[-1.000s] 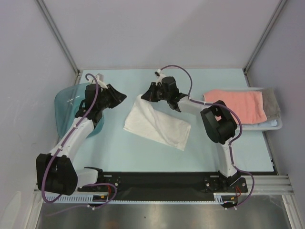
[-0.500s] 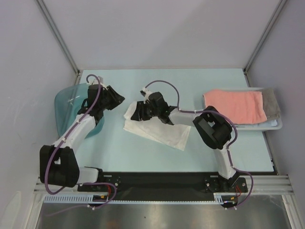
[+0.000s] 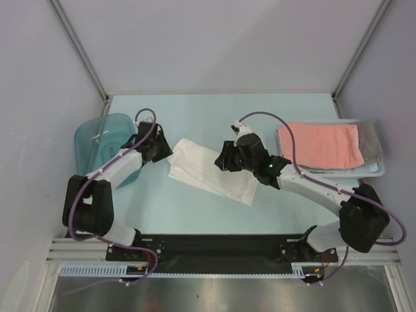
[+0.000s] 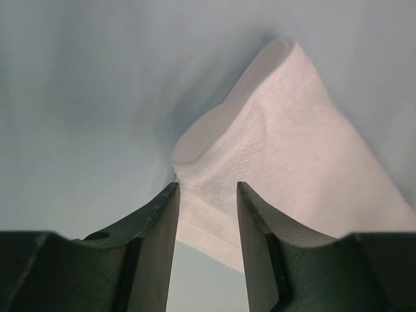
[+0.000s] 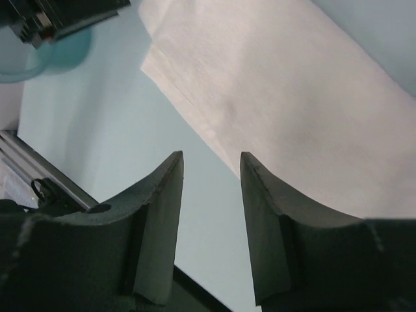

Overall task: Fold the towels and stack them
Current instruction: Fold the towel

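Top external view shows you the pale blue table (image 3: 195, 110), and on it the white towel (image 3: 211, 170) lies flat and slanted, spanning the gap between your two tools. Well behind the right gripper (image 3: 221, 162), out past its wrist, the salmon-pink towel (image 3: 322, 144) sits folded on top of a grey towel (image 3: 372, 140) whose edge shows beyond it. Behind the left gripper (image 3: 166, 151), just beside its arm, stands the translucent blue tub (image 3: 97, 140).

Your left gripper points at the white towel's nearest corner. In the left wrist view its jaws stand apart, and the raised, curled corner of the cloth lies right at the fingertips (image 4: 170, 195), spreading away ahead of them. Nothing is pinched.

Your right gripper hangs over the towel's opposite end. In the right wrist view its jaws are also parted with bare table showing through the gap. The towel's edge passes just ahead of the fingertips, with no contact that you can make out.
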`<control>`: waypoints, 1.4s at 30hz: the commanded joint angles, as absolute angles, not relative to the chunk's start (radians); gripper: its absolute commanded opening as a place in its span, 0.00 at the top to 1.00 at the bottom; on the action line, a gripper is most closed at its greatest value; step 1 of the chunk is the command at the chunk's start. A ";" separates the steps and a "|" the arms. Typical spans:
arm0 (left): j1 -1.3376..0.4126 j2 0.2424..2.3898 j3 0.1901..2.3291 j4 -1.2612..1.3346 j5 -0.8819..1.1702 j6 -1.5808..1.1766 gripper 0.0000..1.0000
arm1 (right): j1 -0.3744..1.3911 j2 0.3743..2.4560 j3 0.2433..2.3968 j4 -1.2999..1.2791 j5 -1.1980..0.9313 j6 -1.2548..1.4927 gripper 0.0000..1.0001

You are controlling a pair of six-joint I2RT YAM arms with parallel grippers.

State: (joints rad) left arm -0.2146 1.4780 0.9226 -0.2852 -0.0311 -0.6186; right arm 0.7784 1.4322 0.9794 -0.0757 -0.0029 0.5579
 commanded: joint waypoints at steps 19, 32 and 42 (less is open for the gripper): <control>-0.252 1.646 1.054 -0.321 -0.091 -0.503 0.46 | 0.842 1.178 0.607 -0.207 0.183 0.715 0.55; -0.252 1.677 1.062 -0.305 -0.081 -0.500 0.50 | 0.894 1.215 0.594 -0.172 0.178 0.750 0.54; -0.252 1.675 1.065 -0.299 -0.075 -0.500 0.60 | 0.916 1.259 0.584 -0.150 0.192 0.769 0.54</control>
